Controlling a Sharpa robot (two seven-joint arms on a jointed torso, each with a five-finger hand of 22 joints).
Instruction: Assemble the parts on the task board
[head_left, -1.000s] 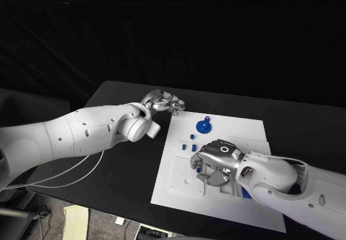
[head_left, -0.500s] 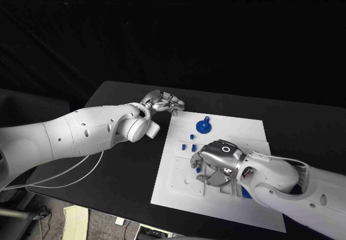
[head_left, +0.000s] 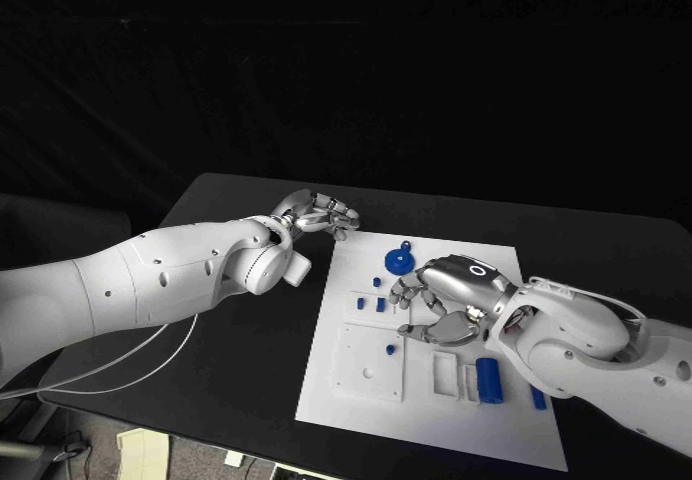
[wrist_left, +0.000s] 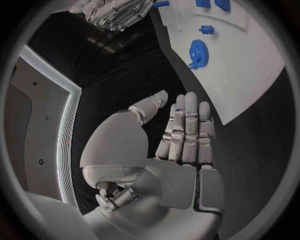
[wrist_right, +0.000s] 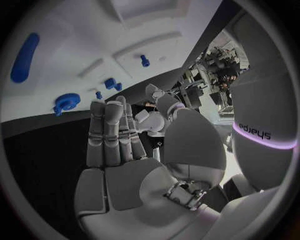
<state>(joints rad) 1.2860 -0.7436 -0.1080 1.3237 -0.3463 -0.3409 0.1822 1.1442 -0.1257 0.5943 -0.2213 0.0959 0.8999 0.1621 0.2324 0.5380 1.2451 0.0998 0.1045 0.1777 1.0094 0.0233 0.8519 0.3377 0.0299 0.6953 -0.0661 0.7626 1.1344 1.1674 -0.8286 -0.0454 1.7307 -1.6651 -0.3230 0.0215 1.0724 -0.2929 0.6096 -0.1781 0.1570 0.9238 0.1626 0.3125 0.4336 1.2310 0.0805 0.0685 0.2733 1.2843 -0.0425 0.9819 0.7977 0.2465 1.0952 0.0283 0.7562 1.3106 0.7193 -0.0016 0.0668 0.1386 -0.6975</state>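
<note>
A small cluster of blue plastic pegs (head_left: 372, 296) stands near the left edge of the flat white task board (head_left: 433, 425) on the black table (head_left: 216, 330), and we find our right hand (head_left: 450, 300) just beside it, toward the board's middle. The round blue gear (head_left: 400, 262) lies flat just beyond that hand, nearer the board's far edge. A blue cylinder (head_left: 489, 379) lies in a slot on the near side, its long axis running from the near edge toward the far one. Our right hand hovers palm-down, fingers apart, holding nothing; in its wrist view the fingers are straight and bare. Our left hand (head_left: 320, 212) sits off the board at its far left corner, fingers apart and empty, so we judge the right hand better placed for the pegs.
</note>
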